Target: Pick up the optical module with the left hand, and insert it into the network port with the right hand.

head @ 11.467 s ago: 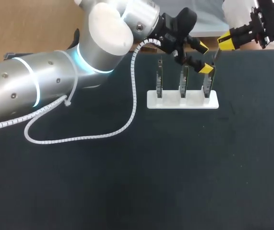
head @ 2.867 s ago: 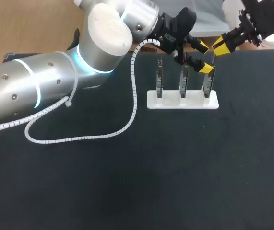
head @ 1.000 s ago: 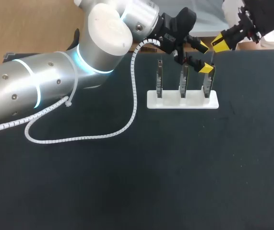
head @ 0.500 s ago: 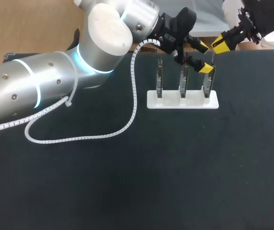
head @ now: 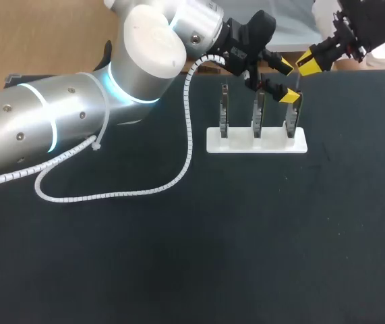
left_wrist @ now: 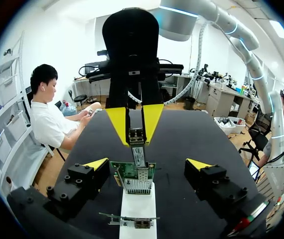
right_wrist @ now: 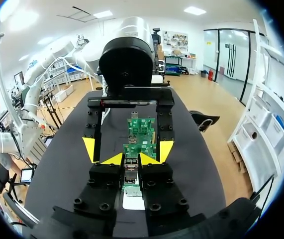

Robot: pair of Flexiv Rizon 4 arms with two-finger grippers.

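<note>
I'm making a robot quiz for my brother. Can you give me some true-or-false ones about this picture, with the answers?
1. The right gripper is pinching the optical module. True.
2. The white stand holds five boards. False: three boards stand in it.
3. The left gripper is squeezing a board. False: it is open, with one finger on each side of the end board and gaps between.
4. A white coiled cable hangs over the dark table. True.
</note>
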